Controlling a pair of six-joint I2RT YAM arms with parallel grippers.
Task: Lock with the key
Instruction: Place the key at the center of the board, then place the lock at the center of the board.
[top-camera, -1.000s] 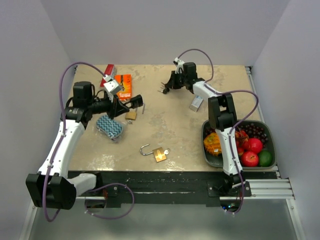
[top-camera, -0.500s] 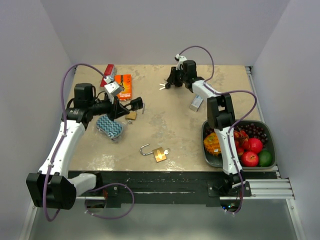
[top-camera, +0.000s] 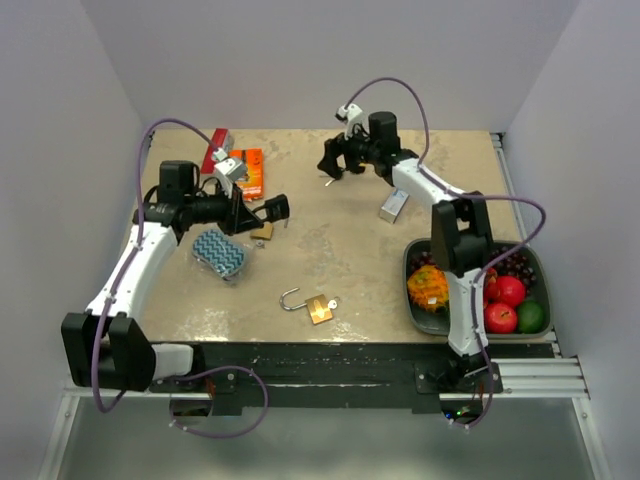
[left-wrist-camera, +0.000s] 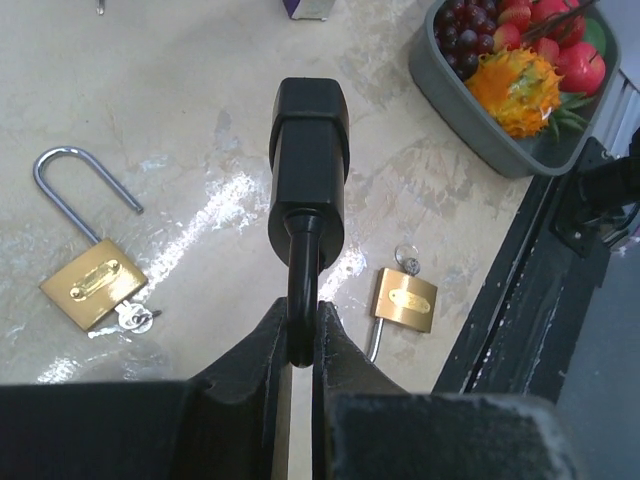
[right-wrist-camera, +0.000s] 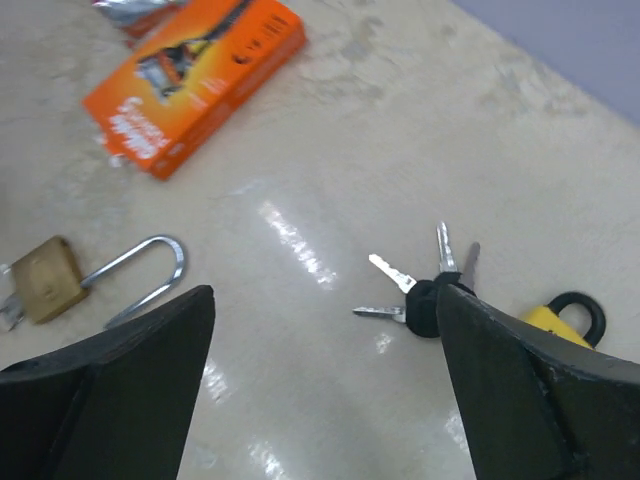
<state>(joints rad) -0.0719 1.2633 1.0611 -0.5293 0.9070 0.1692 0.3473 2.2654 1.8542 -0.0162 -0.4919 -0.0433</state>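
Print on orange box (right-wrist-camera: 195, 85) too blurred, no legible text

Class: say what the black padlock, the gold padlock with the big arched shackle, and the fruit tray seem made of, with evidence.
Black padlock: likely plastic-coated or painted metal; matte, no glare.
Gold padlock: brass-looking body with a dull sheen; its shackle is bright, like steel.
Fruit tray: probably plastic; flat grey with rounded, moulded walls.

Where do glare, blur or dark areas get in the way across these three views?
Left wrist view: a white glare streak crosses the tabletop beside the open brass padlock, which is sharp; the left fingers are dark and featureless. Right wrist view: glare patches left of the key bunch; right fingers dark, soft-edged. Top view: even light, faint shadows, no strong glare.
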